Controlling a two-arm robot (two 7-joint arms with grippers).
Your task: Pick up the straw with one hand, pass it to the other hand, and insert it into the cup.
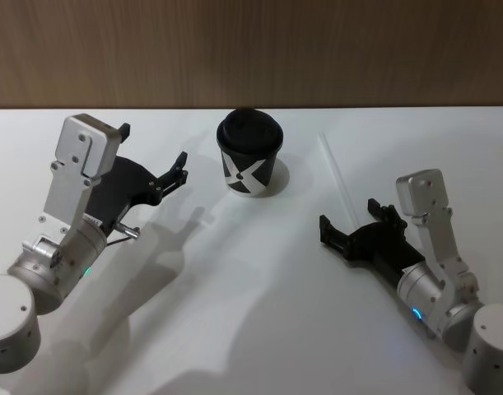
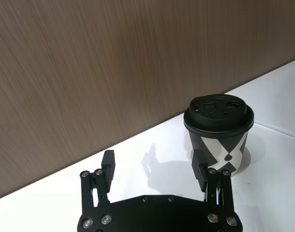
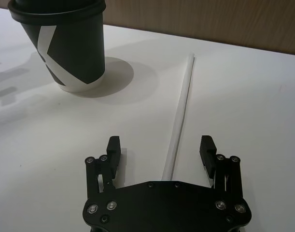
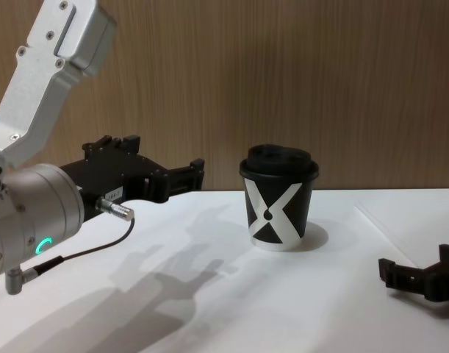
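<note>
The white straw [image 1: 337,176] lies flat on the table, to the right of the cup. The black cup [image 1: 249,160] with a white X and a domed lid stands upright at the table's middle back. My right gripper [image 1: 350,217] is open and low over the straw's near end. In the right wrist view the straw [image 3: 180,109] runs between the open fingers [image 3: 208,146], apart from both, with the cup [image 3: 65,46] farther off. My left gripper [image 1: 152,153] hangs open above the table to the left of the cup, holding nothing. The left wrist view has the cup [image 2: 218,131] just beyond one fingertip [image 2: 200,163].
The white table [image 1: 235,296] ends at a brown wood-grain wall [image 1: 251,49] close behind the cup. A thin dark cable with a metal plug [image 4: 114,209] hangs from my left wrist. The arms' shadows fall across the table in front of the cup.
</note>
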